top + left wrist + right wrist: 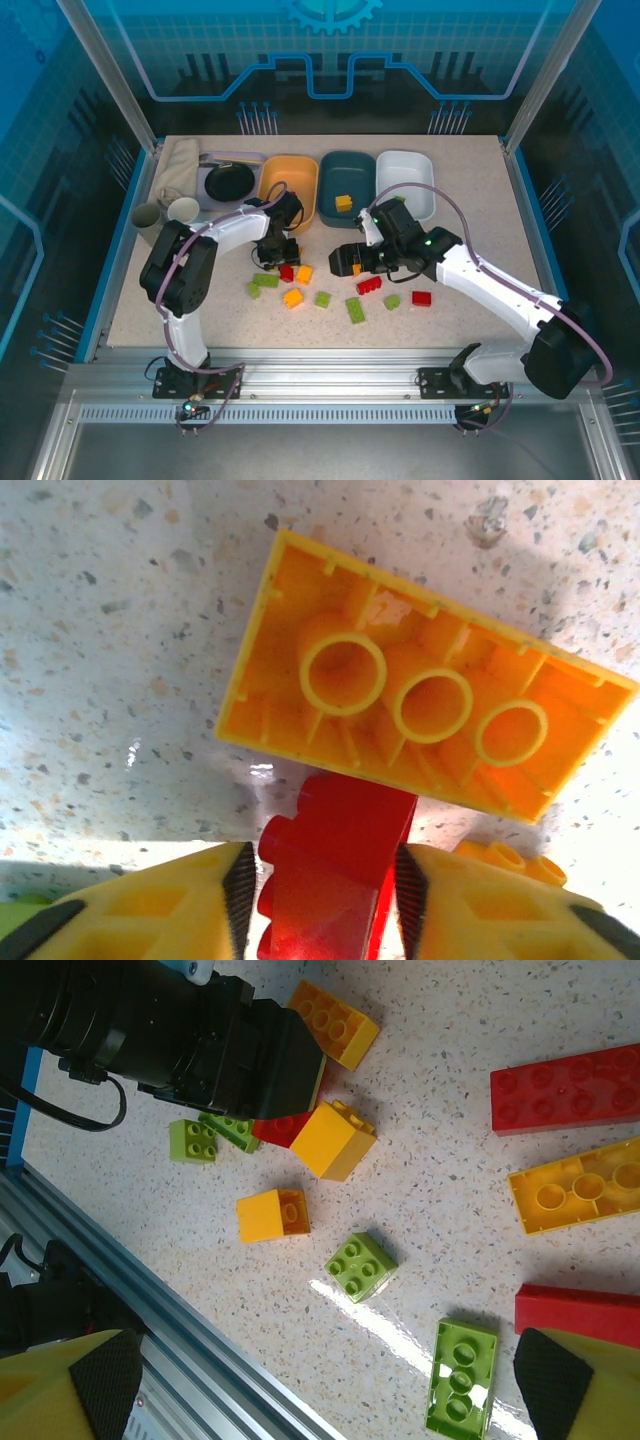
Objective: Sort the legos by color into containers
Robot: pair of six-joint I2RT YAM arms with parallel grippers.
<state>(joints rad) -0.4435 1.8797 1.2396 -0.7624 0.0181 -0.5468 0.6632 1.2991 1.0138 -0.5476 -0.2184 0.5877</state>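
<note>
Near the middle of the table (pixel 475 215), the left gripper (pixel 322 895) clamps a red lego (pixel 335 840) beside an upturned yellow lego (pixel 420 715), probably to carry it to the far tubs (pixel 290 185), while the right gripper (pixel 330 1380) hangs wide open.

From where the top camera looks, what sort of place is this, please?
Probably a robot test cell in a lab, not a home. The left arm and right arm are bolted to a metal rail, and an aluminium frame with blue printed panels encloses the speckled table.
</note>
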